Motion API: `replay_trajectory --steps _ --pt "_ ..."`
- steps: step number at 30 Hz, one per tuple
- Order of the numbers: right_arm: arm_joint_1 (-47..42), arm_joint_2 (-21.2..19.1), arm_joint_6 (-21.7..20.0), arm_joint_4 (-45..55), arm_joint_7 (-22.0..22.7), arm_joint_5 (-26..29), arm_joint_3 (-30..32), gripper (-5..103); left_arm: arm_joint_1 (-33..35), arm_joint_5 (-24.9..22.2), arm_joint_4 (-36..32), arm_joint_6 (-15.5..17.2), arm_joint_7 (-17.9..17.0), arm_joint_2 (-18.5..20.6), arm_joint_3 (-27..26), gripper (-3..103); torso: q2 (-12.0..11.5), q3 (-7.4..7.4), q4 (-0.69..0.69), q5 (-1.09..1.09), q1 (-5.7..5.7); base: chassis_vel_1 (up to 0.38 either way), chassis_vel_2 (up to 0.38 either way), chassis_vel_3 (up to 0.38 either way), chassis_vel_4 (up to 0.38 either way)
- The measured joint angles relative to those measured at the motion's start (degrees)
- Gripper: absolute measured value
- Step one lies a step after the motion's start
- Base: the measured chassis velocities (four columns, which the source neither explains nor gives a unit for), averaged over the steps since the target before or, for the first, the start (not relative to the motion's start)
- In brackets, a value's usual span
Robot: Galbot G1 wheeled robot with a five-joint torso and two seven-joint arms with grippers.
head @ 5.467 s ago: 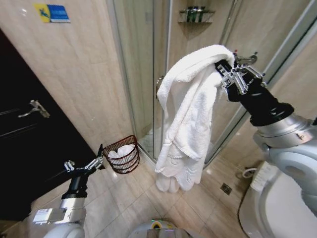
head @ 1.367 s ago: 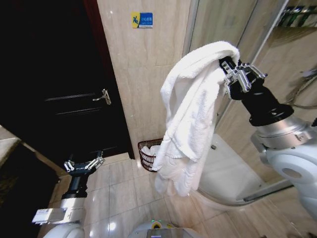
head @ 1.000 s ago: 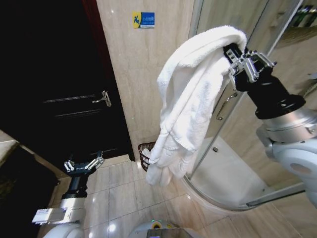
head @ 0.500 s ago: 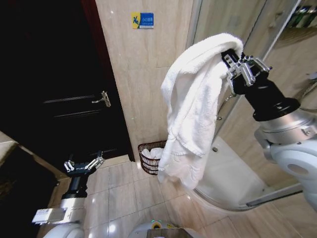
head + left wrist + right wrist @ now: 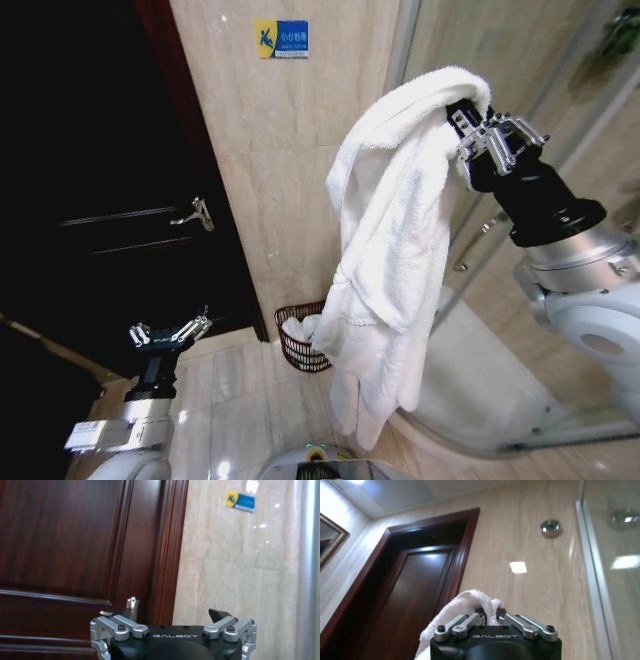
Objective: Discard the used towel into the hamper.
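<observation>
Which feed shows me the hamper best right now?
Head view: the hamper stands on the floor by the wall, its right side hidden behind the towel held up by the right end effector. The wrist views face the door and wall, not the hamper.

Bathroom, beige marble-look wall tiles [image 5: 290,150], glossy tiled floor [image 5: 235,400], glass shower enclosure [image 5: 500,330] at 3 o'clock, dark wooden door [image 5: 110,200] at 9 o'clock, framed mirror [image 5: 330,543], small blue-and-yellow wall sign [image 5: 281,39]
</observation>
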Motion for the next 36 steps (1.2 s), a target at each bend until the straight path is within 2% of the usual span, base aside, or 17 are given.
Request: replay_trajectory --steps 3,5,8,10,18,36 --pt "0.1 -0.1 -0.1 0.1 0.1 0.2 -0.1 9 0.0 0.0 0.0 0.0 0.0 0.0 0.0 100 0.0 0.00 0.06 0.02 0.00 -0.123 0.171 0.073 -0.079" --pt "0.1 -0.1 -0.1 0.1 0.2 0.2 -0.2 9 0.0 0.0 0.0 0.0 0.0 0.0 0.0 100 0.0 0.00 0.04 -0.03 -0.02 -0.072 0.104 0.025 0.012" --pt "0.1 -0.1 -0.2 0.1 0.2 0.3 -0.2 9 0.0 0.0 0.0 0.0 0.0 0.0 0.0 100 0.0 -0.03 0.03 0.06 -0.10 0.000 0.000 0.000 0.000" --pt "0.1 -0.1 -0.2 0.2 0.2 0.3 -0.2 9 0.0 0.0 0.0 0.0 0.0 0.0 0.0 100 0.1 -0.05 -0.03 0.02 -0.14 0.011 -0.098 -0.029 0.041" --pt "0.1 -0.1 -0.2 0.2 0.2 0.3 -0.2 9 0.0 0.0 0.0 0.0 0.0 0.0 0.0 100 0.1 -0.04 0.03 -0.01 -0.11 0.013 -0.033 -0.026 0.016" --pt "0.1 -0.1 -0.2 0.2 0.2 0.3 -0.2 9 0.0 0.0 0.0 0.0 0.0 0.0 0.0 100 0.0 -0.03 0.02 0.01 -0.08 0.000 0.000 0.000 0.000"
